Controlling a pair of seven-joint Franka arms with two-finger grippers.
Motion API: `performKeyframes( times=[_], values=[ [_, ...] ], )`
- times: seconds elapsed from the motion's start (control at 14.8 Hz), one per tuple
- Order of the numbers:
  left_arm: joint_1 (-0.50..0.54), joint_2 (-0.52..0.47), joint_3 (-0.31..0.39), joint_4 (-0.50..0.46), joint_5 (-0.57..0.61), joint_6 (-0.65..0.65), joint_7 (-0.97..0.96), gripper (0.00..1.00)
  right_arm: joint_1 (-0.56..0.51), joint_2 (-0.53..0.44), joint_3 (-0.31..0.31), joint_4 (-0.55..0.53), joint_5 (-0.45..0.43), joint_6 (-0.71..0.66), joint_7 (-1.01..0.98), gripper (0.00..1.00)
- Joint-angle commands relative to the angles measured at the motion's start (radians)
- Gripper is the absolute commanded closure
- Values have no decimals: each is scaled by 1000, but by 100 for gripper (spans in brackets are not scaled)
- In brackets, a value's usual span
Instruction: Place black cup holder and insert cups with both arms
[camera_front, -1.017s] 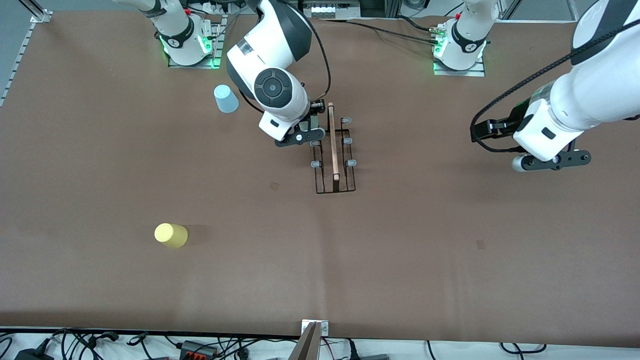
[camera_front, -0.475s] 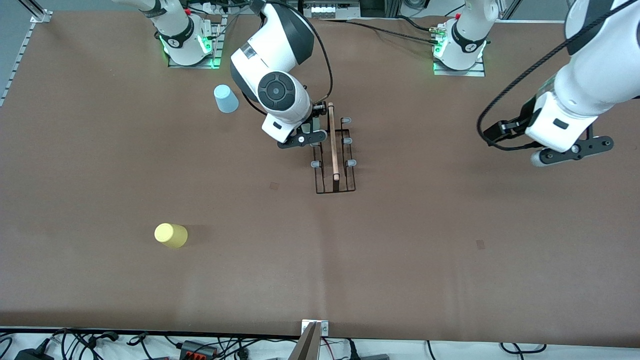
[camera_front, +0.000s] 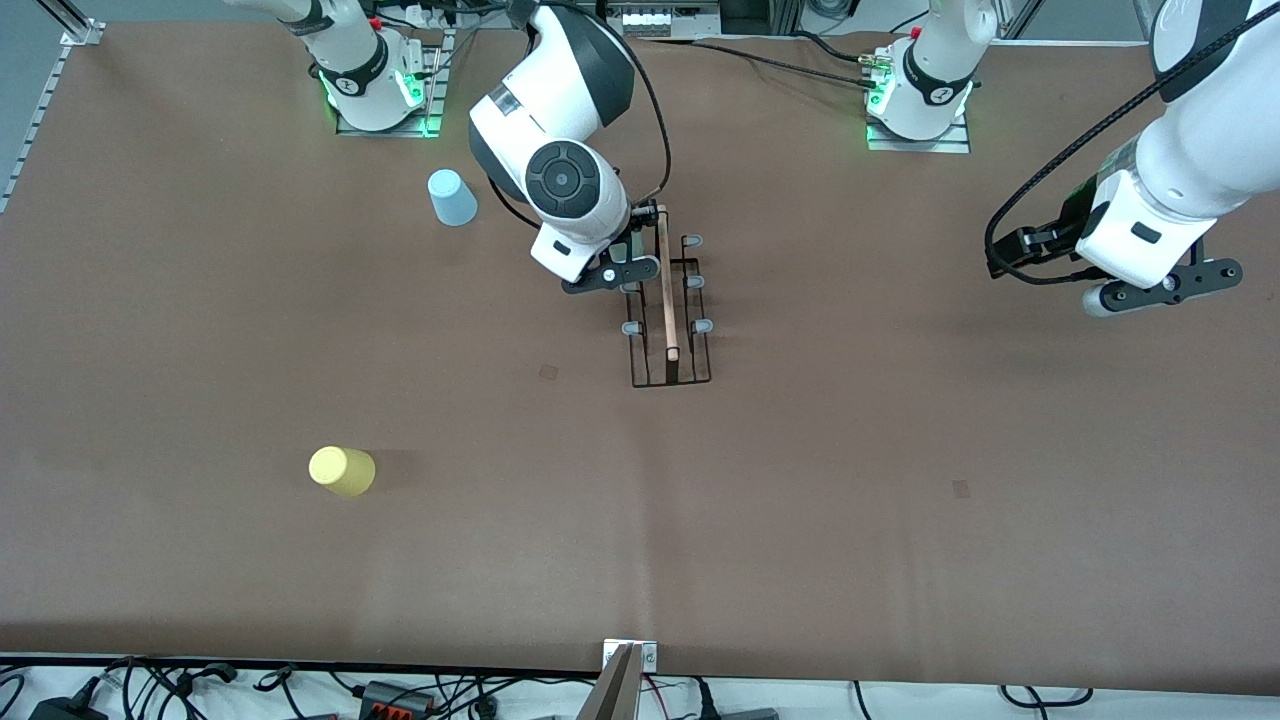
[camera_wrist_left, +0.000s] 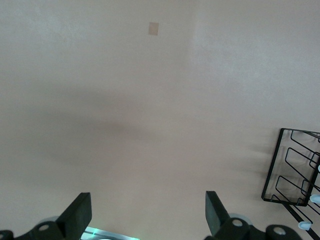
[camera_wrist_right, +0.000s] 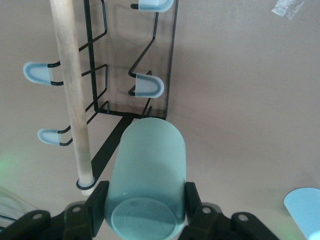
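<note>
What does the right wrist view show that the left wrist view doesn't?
Only the right wrist view shows the pale green cup clamped in the right gripper, mouth over the black cup holder's pegs, plus the wooden rod handle and an edge of the light blue cup.

Only the left wrist view shows the left gripper, jaws open and empty above bare table, with a small mark on it.

Both show the black cup holder and the brown table.
</note>
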Motion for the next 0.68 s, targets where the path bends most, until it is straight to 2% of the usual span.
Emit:
performKeyframes(
  times=[0.0,0.61],
  values=[
    [-11,-26,14,-21,-16,12,-10,0,8,16,-5,15,4,1,8,71],
    [-6,-6,23,34,-11,6,-14,0,25,42,-5,15,0,54,7,71]
  ],
)
